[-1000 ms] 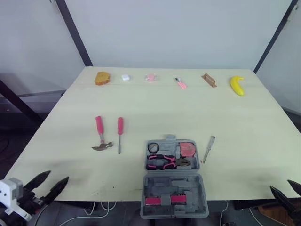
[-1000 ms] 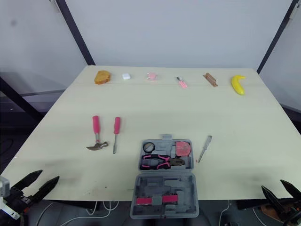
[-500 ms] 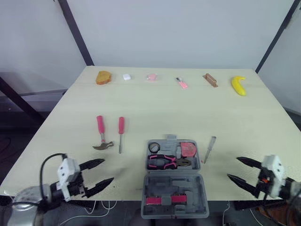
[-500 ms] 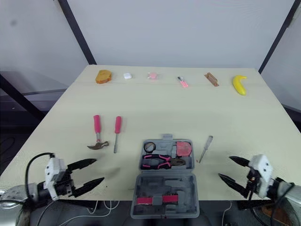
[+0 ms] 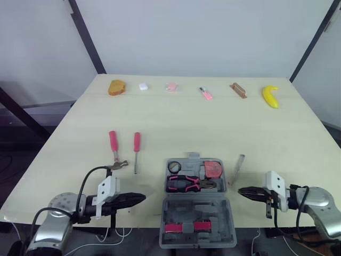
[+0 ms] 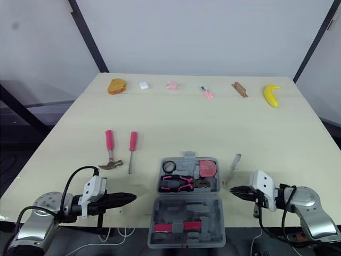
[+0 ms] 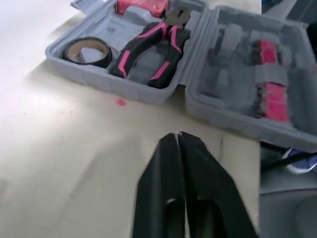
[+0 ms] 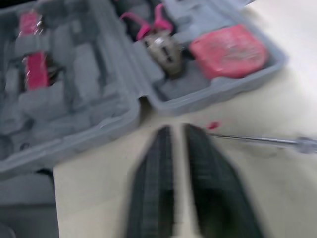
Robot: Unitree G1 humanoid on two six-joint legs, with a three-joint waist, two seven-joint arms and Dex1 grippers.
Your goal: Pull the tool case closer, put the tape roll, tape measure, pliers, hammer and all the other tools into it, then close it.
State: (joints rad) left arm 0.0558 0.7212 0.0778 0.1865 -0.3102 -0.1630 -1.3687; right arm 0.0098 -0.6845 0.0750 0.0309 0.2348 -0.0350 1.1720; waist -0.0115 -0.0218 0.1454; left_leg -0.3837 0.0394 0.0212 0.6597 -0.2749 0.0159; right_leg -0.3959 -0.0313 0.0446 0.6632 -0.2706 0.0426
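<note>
Pulling the case closer next, I'd say
Left gripper (image 5: 141, 198) clenched empty, right gripper (image 5: 241, 191) barely parted, both flanking my tool case (image 5: 198, 209).

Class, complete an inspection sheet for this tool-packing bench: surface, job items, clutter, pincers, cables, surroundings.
Surface: pale table, no spills seen.
Job's things: open tool case at the near edge holds tape roll, pliers and tape measure; hammer and pink screwdriver lie to its left, grey screwdriver to its right.
Clutter: far-edge row including bread-like lump, brown block, banana.
Grippers: left pincer shut, empty, left of the case; right pincer right of it.
Cables: black cable loops over the left arm; white cables hang below the near edge.
Surroundings: pale wall, dark struts.
</note>
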